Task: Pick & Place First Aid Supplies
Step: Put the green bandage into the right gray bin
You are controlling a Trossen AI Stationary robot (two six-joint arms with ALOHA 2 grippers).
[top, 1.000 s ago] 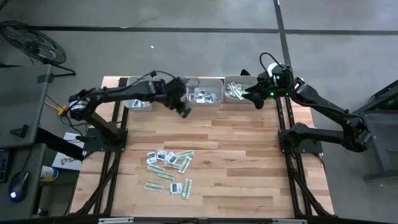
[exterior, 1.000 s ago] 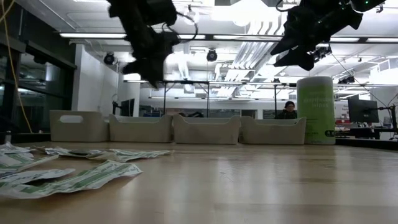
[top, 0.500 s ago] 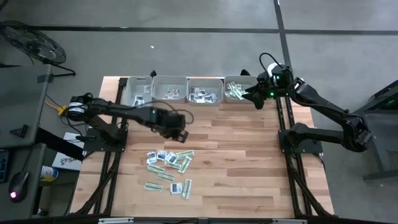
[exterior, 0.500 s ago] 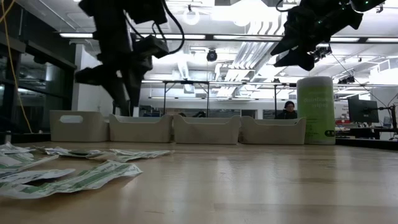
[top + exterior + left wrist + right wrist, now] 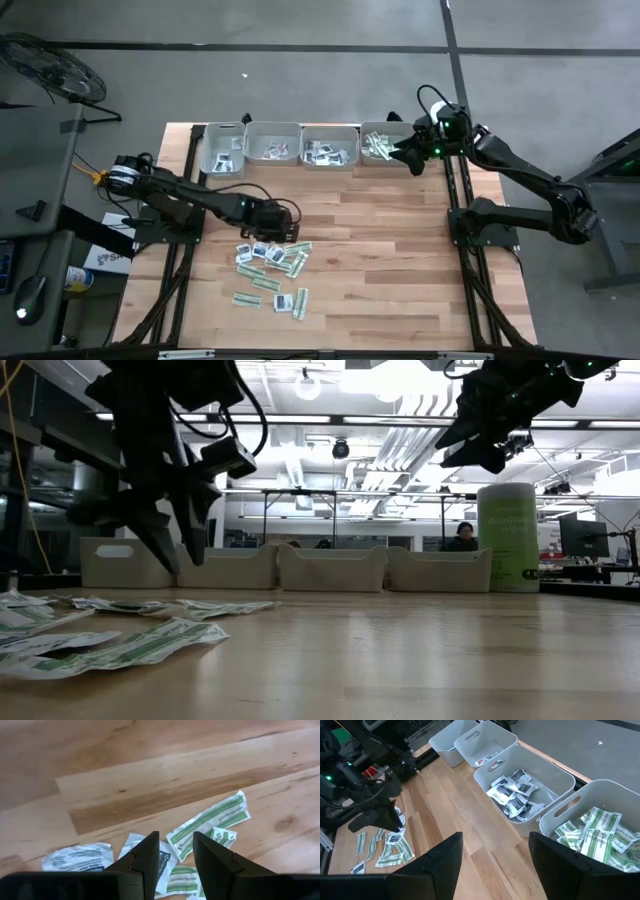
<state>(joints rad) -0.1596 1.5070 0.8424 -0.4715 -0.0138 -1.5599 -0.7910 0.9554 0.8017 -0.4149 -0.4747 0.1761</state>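
Note:
The first aid supplies [image 5: 270, 268] lie scattered flat on the wooden table at near left: narrow green-white strips [image 5: 210, 822] and squarish white sachets [image 5: 77, 856]. More lie in the grey trays along the far edge. My left gripper [image 5: 286, 226] hangs a little above the far edge of the loose pile, pointing steeply down, open [image 5: 176, 845], with nothing between its fingers. My right gripper [image 5: 400, 152] stays raised over the far-right tray [image 5: 620, 795], open [image 5: 495, 850] and holding nothing.
Several grey trays [image 5: 272, 128] stand in a row along the far edge; one holds white sachets [image 5: 515, 792], the rightmost green strips [image 5: 592, 837]. A tall pale green tub [image 5: 508, 538] stands at the far right. Bare wood lies between pile and trays.
My left gripper has swung from over the far trays toward the near edge and down, to just above the loose pile. Its wrist has rolled on the way. The gap between its fingers looks the same.

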